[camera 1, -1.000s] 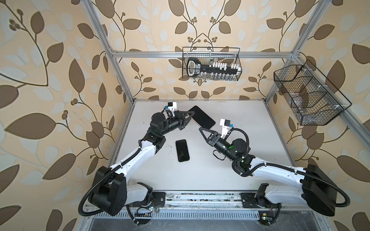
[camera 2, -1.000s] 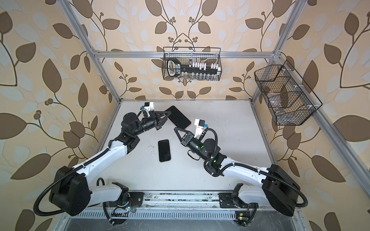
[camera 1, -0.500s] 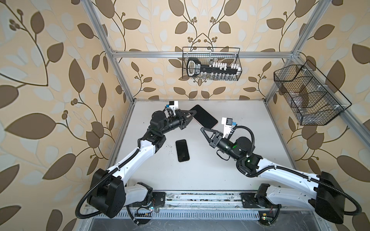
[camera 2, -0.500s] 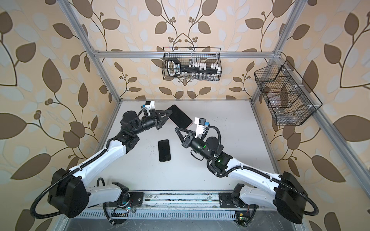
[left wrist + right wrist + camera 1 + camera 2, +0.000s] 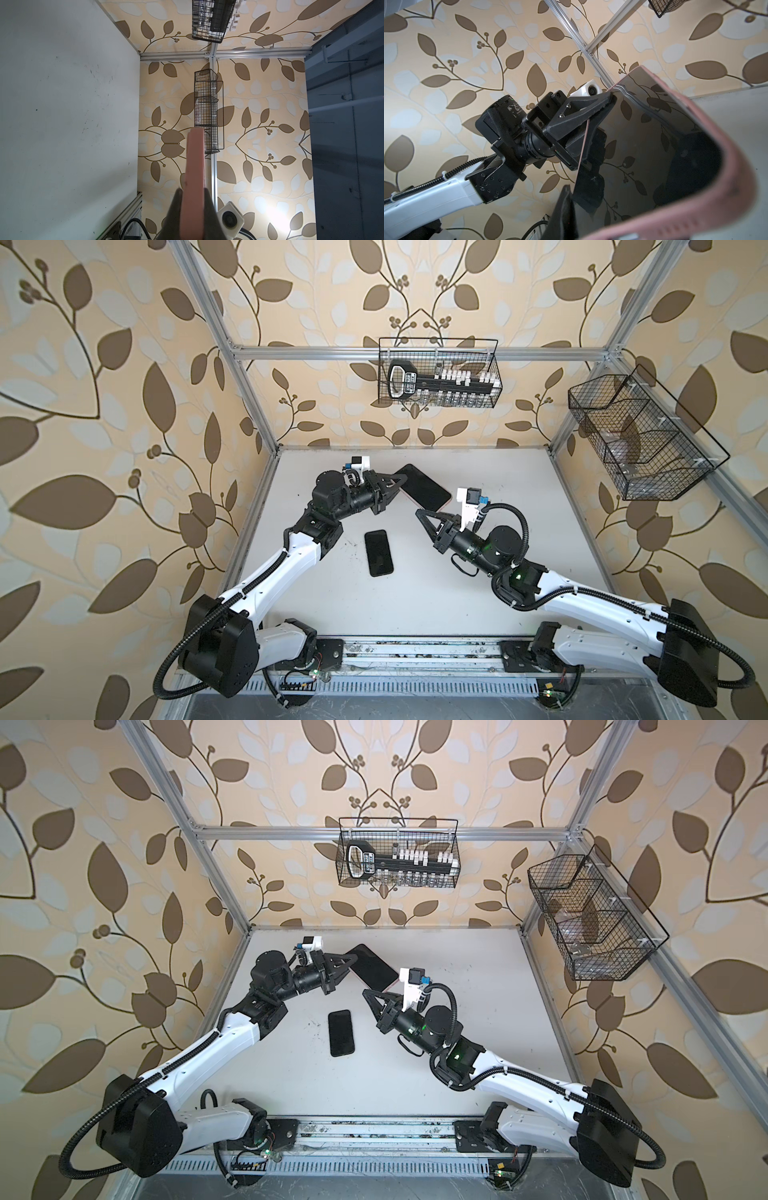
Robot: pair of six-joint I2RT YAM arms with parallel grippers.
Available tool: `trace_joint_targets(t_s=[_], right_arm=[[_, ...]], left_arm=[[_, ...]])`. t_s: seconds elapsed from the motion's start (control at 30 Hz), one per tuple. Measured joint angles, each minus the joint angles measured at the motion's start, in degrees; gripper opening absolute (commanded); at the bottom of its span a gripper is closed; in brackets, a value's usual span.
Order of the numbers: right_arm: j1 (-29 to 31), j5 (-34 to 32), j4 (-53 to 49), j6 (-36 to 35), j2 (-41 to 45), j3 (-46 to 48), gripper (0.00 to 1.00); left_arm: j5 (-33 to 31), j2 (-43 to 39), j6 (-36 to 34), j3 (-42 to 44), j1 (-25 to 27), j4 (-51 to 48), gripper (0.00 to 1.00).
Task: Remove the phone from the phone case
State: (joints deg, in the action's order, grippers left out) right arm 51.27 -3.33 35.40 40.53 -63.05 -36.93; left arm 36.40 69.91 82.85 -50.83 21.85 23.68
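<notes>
The phone (image 5: 422, 487) (image 5: 372, 967), black screen up, sits in a pink phone case (image 5: 194, 166) and hangs tilted above the table's back. My left gripper (image 5: 400, 481) (image 5: 353, 960) (image 5: 193, 193) is shut on one end of the cased phone. My right gripper (image 5: 419, 512) (image 5: 365, 992) is at the opposite, near corner. In the right wrist view one of its fingers (image 5: 564, 209) stands beside the glossy screen (image 5: 643, 145). The blurred pink rim (image 5: 716, 166) hides the other finger, so its grip is unclear.
A bare black phone (image 5: 378, 552) (image 5: 341, 1032) lies flat on the white table (image 5: 519, 489) between the arms. A wire basket (image 5: 438, 373) hangs on the back wall. Another basket (image 5: 640, 439) hangs on the right wall. Aluminium posts frame the corners.
The right arm's wrist and elbow have swung slightly to the right while its fingertips stay at the phone's near corner. The left gripper still holds the cased phone in the same place.
</notes>
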Motion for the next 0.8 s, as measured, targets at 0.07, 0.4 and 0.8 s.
trace_joint_targets(t_s=[0.07,0.4,0.8], right_arm=[[0.1,-0.2,-0.3,-0.9,0.2,0.0,0.12],[0.5,-0.5,-2.2,-5.1,1.6,0.0,0.11],[0.7,-1.0,-4.8,-12.1,2.7,0.5,0.11]], left_arm=[[0.0,0.0,0.3,0.0,0.1,-0.3,0.00],[0.1,-0.7,2.9,-0.1,0.4,-2.8,0.00],[0.3,-0.9,5.8,-0.8,0.3,-5.3,0.00]])
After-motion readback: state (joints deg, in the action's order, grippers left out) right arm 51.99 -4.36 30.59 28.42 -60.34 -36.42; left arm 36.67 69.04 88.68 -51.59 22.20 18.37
